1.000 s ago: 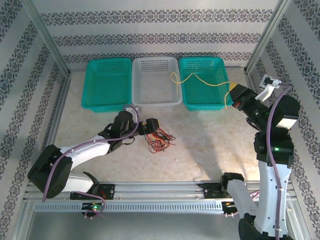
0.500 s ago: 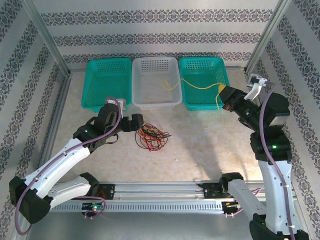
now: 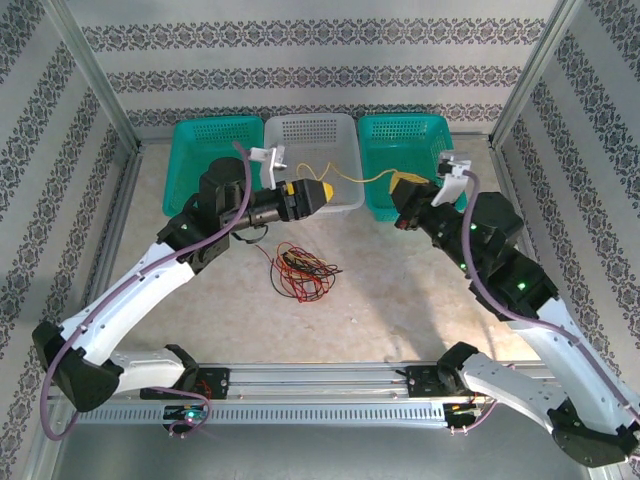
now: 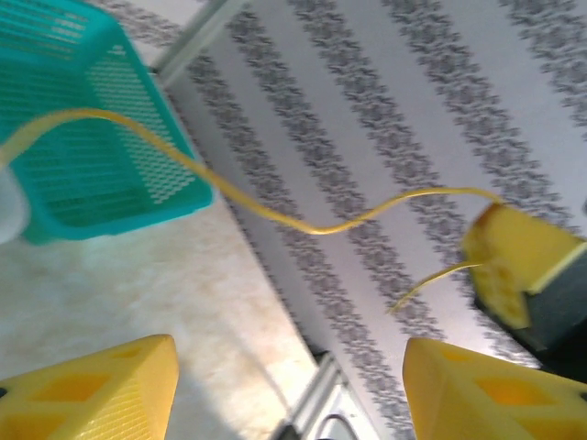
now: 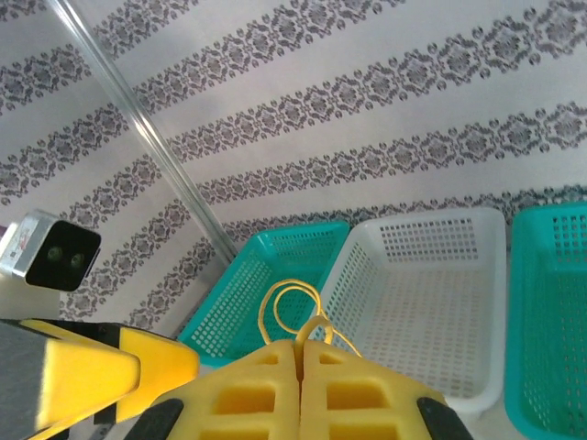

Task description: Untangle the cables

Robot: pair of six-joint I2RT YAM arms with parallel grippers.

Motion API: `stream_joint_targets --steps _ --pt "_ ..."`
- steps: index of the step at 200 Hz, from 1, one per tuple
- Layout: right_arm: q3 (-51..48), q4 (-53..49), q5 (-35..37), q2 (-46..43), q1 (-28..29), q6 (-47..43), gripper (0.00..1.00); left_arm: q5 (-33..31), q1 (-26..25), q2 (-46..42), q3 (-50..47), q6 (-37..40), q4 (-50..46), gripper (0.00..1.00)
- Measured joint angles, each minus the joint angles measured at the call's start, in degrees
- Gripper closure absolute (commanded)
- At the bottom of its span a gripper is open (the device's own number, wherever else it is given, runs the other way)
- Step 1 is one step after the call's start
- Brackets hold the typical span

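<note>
- Jaws of the left gripper (image 3: pixel 320 194) stand apart with nothing between them; in the left wrist view its yellow fingers (image 4: pixel 101 385) frame an open gap.
- Jaws of the right gripper (image 3: pixel 404 188) are pressed together on the yellow cable (image 4: pixel 312 229), which loops up out of the seam between the pads in the right wrist view.
- From that grip the yellow cable runs leftward through the air, and its free end curls just beyond the left gripper's tips, not between them.
- Both grippers are raised and face each other near the front rim of the white basket (image 3: pixel 310 125), close but apart.
- Red and black cables (image 3: pixel 305 272) lie in a tangled heap on the table (image 3: pixel 400 290), on the near side of the white basket, and no gripper touches them.
- Three baskets stand in a row at the far side: the left teal basket (image 3: pixel 200 150), the white one in the middle, and the right teal basket (image 3: pixel 400 135).
</note>
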Motion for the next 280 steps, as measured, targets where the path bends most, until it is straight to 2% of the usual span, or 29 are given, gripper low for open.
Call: stream_joint_targets --steps 44,105,128,154,168,197,219,234,246,256,280 --pt "-0.5 4.81 6.32 5.2 7.26 -4.59 1.0 2.29 -0.61 3.37 -0.42 -7.89 8.72 0.32" --pt "-1.25 8.76 6.19 5.86 9.81 -6.08 1.0 1.77 -0.57 4.63 -0.83 -10.49 9.33 0.32" --pt "-1.68 8.92 5.03 5.84 9.92 -6.08 1.0 0.9 -0.46 4.63 -0.83 -11.34 9.31 0.43" --pt "-2.62 9.7 3.23 5.29 10.29 -6.03 1.0 0.13 -0.04 4.63 -0.83 -12.35 9.25 0.63" --pt "-2.95 9.79 1.97 4.72 10.27 -5.86 1.0 -0.15 0.61 4.63 -0.83 -12.9 9.22 0.66" --pt "-3.06 8.72 -1.7 4.81 10.27 -5.38 1.0 0.66 2.19 4.52 -0.83 -14.03 9.35 0.86" --pt "-2.73 6.56 -5.88 6.16 10.25 -4.7 1.0 1.07 3.32 4.52 -0.59 -13.9 9.22 0.92" --pt "-2.64 5.22 -8.52 7.19 10.25 -3.91 1.0 1.44 4.04 4.52 -0.07 -13.18 9.01 1.0" --pt "-2.64 4.44 -10.01 7.61 10.23 -3.43 1.0 1.97 4.44 4.52 0.42 -12.52 8.76 1.0" --pt "-2.67 4.31 -10.78 7.65 10.23 -2.93 1.0 2.58 4.57 4.52 0.81 -12.2 8.41 0.94" --pt "-2.97 4.37 -12.41 7.3 10.27 -2.05 1.0 3.17 4.85 4.68 0.9 -11.17 8.41 0.63"
